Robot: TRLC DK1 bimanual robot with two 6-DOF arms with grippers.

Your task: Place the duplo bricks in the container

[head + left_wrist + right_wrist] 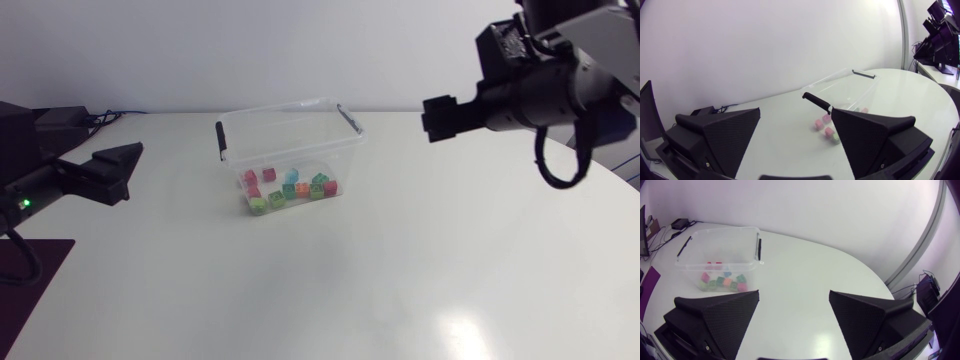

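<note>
While duplo bricks (290, 188) inside container (285, 108), left end effector (796, 112) and right end effector (794, 293) spread.

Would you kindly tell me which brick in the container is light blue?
The light blue brick, at the pile's back between a red brick and a green brick; no other is blue.

Bricks (288, 188) inside container (290, 125), mid-table (400, 270)
</note>
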